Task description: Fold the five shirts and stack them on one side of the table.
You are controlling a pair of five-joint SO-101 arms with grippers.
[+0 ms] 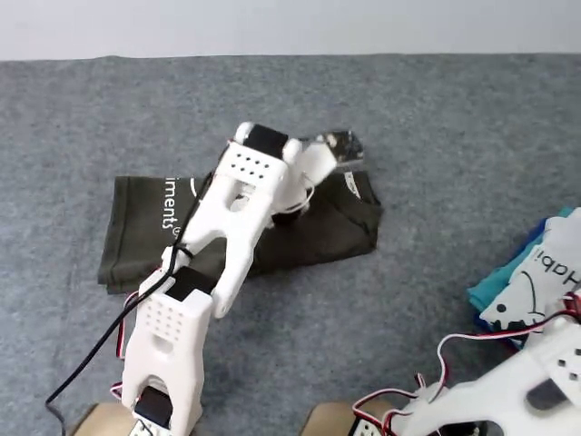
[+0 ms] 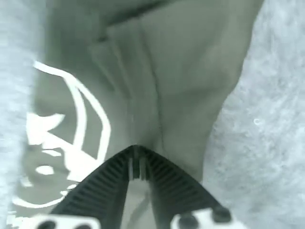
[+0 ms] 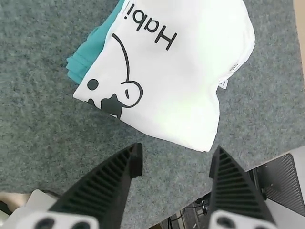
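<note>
A dark olive shirt [image 1: 300, 232] with white print lies partly folded on the grey felt at the table's middle. My left arm stretches over it, and my left gripper [image 2: 137, 164] is shut, its tips pinching a ridge of the olive shirt [image 2: 181, 71] near the collar end. At the table's right edge a folded white shirt [image 1: 536, 277] with a black drawing tops a stack over a teal shirt [image 1: 490, 292]. My right gripper [image 3: 176, 164] hangs open high over the felt beside the white shirt [image 3: 176, 71], holding nothing, with the teal shirt [image 3: 88, 47] peeking out beneath.
Grey felt [image 1: 427, 136] covers the whole table. A black cable [image 1: 100, 341] runs along my left arm. The table's edge [image 3: 298, 71] lies close beside the stack.
</note>
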